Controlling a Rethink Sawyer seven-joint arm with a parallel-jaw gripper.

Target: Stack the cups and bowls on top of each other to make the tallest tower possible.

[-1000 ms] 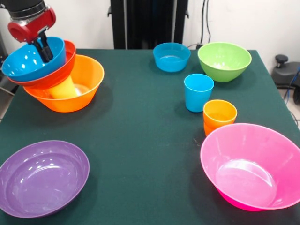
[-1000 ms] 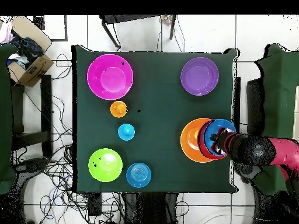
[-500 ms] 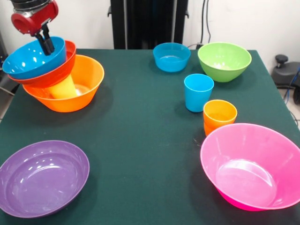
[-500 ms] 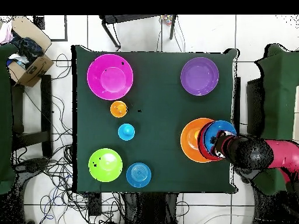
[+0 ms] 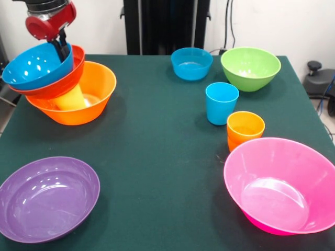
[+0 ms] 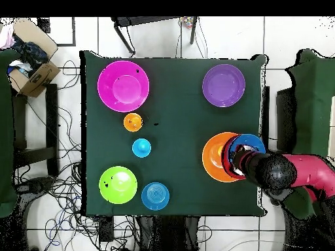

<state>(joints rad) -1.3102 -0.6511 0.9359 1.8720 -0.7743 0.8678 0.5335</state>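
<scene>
Tower under construction at the desk (image 5: 157,157) corner; gripper (image 5: 62,48) positioned at the top bowl.

The tower (image 5: 57,78) is seated in the big orange bowl (image 5: 89,99), with a red-orange bowl (image 5: 63,83) and a blue bowl (image 5: 34,65) tilted on a yellow cup (image 5: 70,98); the openings are directed up and sideways, off vertical. Whether the gripper is spread or pinching the blue rim cannot be told. Levelling of the leaning bowls is judged necessary next. The pink bowl (image 5: 282,185) and purple bowl (image 5: 47,197) are left well apart.

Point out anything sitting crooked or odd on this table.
The tower leans: its top blue bowl and the red-orange bowl tilt sideways, overhanging the orange bowl, propped on a yellow cup inside. Everything else sits upright.
</scene>
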